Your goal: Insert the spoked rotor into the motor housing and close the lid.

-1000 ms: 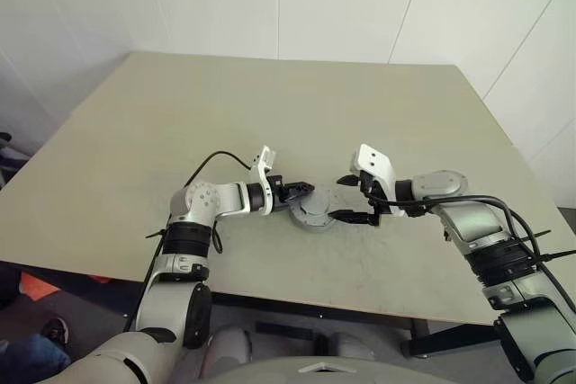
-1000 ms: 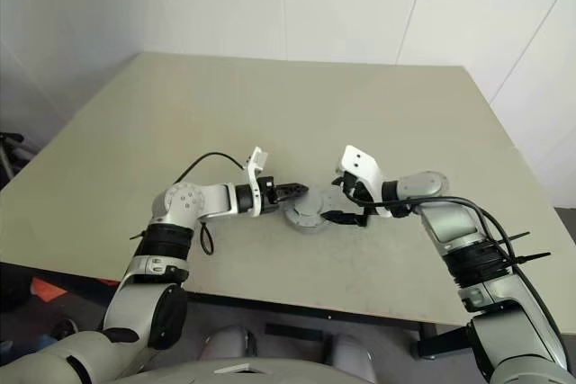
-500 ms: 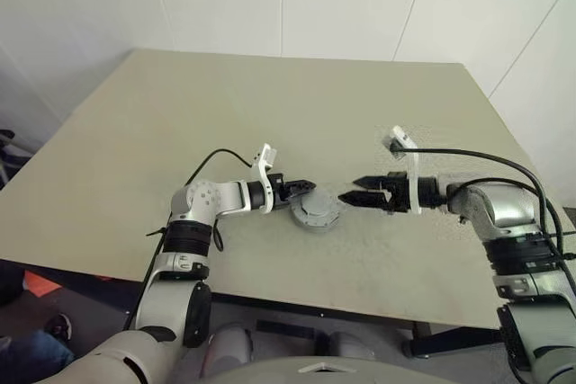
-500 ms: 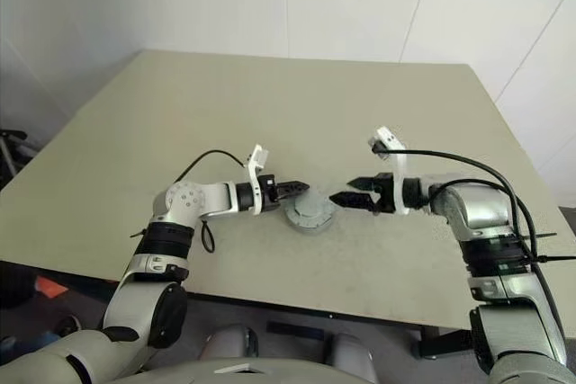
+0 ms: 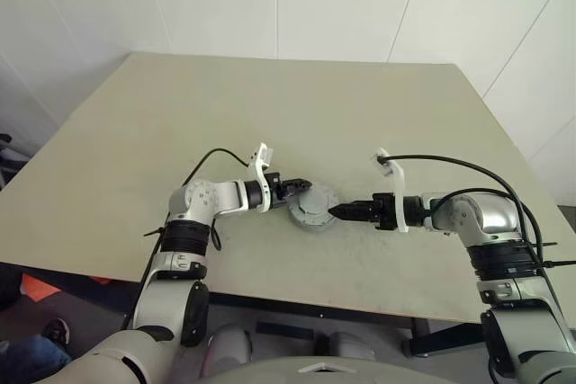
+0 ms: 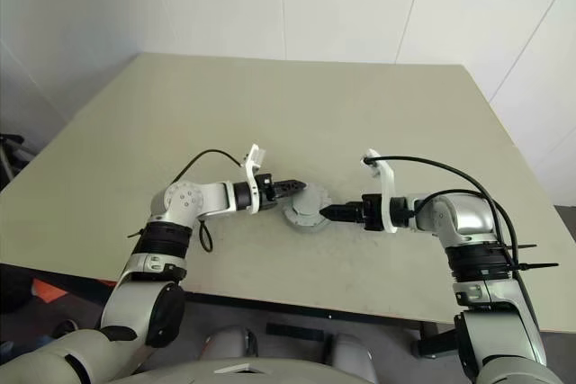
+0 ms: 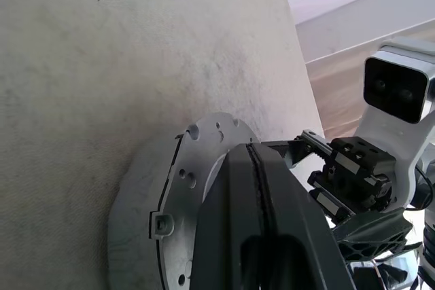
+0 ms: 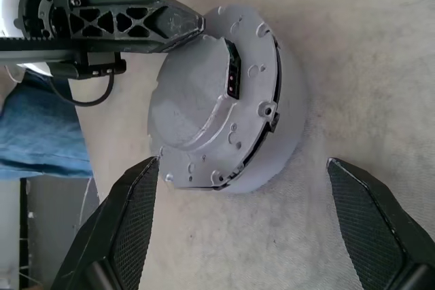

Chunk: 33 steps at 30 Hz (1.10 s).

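Note:
The motor housing (image 5: 315, 211) is a round grey unit lying on the table near its front edge, with a grey lid (image 8: 204, 100) with screw holes seated on top. The spoked rotor is hidden. My left gripper (image 5: 306, 188) is shut, and its tips rest on the lid's left side, as the left wrist view (image 7: 251, 151) shows. My right gripper (image 5: 335, 212) points at the housing from the right, low over the table. It is open: in the right wrist view (image 8: 242, 161) its fingers (image 8: 136, 229) stand wide apart on either side of the housing without touching it.
The beige table (image 5: 270, 105) stretches far behind the housing, with white walls beyond. Its front edge runs just below both arms. Black cables trail from each wrist. Blue cloth, perhaps a person's leg (image 5: 18, 352), shows on the floor at the front left.
My right gripper stayed near the housing's right side, turned, and now points at the housing low and level. The left gripper and the housing stayed put.

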{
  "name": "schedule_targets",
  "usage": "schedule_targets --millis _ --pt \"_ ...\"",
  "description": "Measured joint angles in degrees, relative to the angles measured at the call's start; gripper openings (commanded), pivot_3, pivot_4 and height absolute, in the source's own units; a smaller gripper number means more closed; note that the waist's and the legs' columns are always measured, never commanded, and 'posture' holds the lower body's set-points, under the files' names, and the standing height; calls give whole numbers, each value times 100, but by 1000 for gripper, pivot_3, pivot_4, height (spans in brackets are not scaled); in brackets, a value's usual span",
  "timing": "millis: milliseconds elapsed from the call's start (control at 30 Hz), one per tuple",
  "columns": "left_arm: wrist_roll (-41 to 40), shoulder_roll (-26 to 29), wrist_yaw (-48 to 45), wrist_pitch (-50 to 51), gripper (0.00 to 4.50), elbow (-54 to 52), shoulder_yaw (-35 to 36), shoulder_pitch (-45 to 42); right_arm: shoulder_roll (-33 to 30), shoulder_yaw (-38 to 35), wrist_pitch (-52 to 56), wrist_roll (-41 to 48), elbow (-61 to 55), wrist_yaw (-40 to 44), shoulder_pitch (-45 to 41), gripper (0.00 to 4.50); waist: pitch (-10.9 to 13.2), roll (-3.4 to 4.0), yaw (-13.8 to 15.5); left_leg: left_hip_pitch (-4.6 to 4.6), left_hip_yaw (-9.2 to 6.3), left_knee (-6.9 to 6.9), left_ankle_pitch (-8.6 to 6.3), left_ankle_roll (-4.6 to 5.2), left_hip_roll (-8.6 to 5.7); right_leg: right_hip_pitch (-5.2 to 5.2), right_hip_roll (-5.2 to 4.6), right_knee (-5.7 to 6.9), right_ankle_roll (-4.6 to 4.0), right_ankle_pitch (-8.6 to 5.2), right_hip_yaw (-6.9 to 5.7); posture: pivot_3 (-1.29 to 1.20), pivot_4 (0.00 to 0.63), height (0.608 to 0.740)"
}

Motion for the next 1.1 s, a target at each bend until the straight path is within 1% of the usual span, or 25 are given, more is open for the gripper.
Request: schedule_targets --millis 133,200,367,733,833,933,1000,1033,1100 --pt "126 120 60 -41 0 87 31 5 193 -291 381 129 151 -230 -98 4464 0 0 -3 1 0 0 1 -2 0 0 0 1 0 0 0 0 0 740" --pt "144 125 60 -63 0 92 33 5 318 -422 592 227 188 -337 -135 4464 0 0 1 -1 0 -1 2 -3 0 -1 0 1 -17 10 0 0 0 740" --pt "168 142 58 -109 0 135 37 -3 593 -561 1083 463 189 -557 -206 4464 0 1 31 -12 0 -2 2 -3 -1 -10 -1 0 -34 20 0 0 0 740" --pt "222 184 57 -194 0 220 66 -19 1089 -903 1170 478 397 -1212 -395 4464 0 1 40 -7 0 -2 5 -11 -1 -6 -1 2 -21 12 0 0 0 740" --pt "239 182 57 -209 0 225 69 -20 1245 -1084 1139 466 577 -1452 -488 3835 0 2 37 -3 0 -3 7 -15 -1 -4 -1 3 -5 4 0 0 0 740" --pt "242 195 38 -226 0 224 85 -22 1370 -1301 1176 468 651 -1655 -500 2794 0 3 38 -6 -1 -4 8 -16 0 -9 -1 4 -12 8 0 0 0 740" --pt "375 265 92 -256 0 294 73 -26 1430 -1422 1248 568 628 -1678 -537 2289 2 7 34 -9 -1 -7 7 -15 -2 -12 -1 4 -32 19 0 0 0 740" --pt "437 287 117 -249 0 382 62 -16 1454 -1426 1269 612 577 -1693 -562 2172 5 11 14 -15 0 -9 7 -15 -1 -20 0 4 -31 19 0 0 0 740" --pt "484 270 115 -260 0 394 37 2 1460 -1466 1298 624 565 -1746 -586 2163 6 12 32 -20 -2 -9 8 -15 -2 -31 0 4 -33 21 0 0 0 740"
